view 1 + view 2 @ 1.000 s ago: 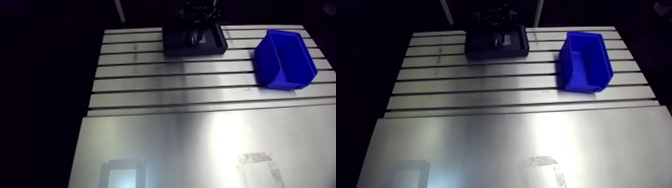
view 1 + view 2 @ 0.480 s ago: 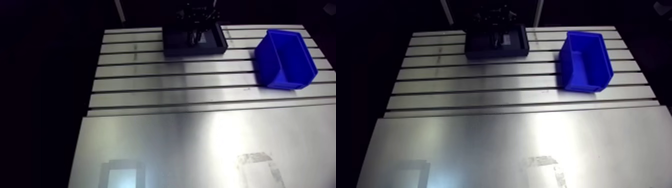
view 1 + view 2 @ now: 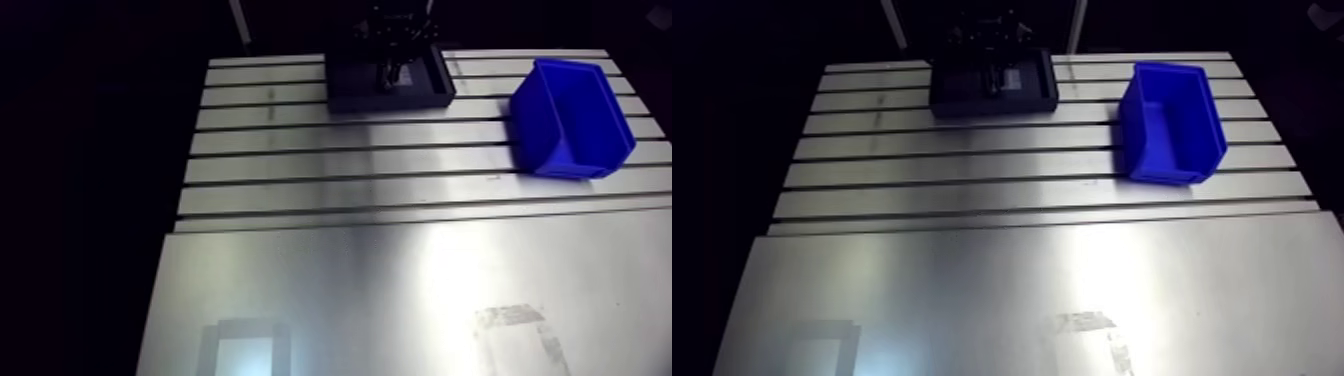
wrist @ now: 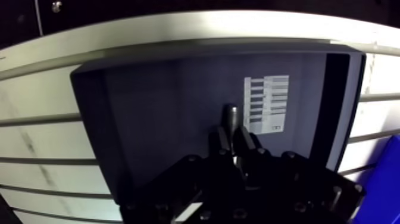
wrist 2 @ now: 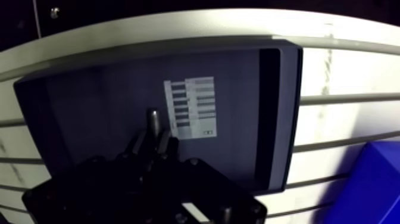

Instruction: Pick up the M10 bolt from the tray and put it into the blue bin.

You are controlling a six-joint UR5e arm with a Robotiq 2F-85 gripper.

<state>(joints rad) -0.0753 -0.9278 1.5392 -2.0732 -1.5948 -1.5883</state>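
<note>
M10 bolt (image 4: 230,114) clamped in pincer (image 4: 233,142), over dark tray (image 4: 149,107)

I have the arm reaching out to the far edge of the table (image 3: 400,280), roughly midway along it, and the wrist comes down from above there. In the wrist view the gripper (image 4: 232,137) points at the surface below. Its two fingers (image 4: 221,142) stand close together and nearly parallel. They pinch the M10 bolt (image 4: 230,114) between their tips, and its end sticks out ahead of them. The gripper's dark body spreads wide behind the fingers. In the arm view the gripper is small and dark, so I cannot read its fingers there.
</note>
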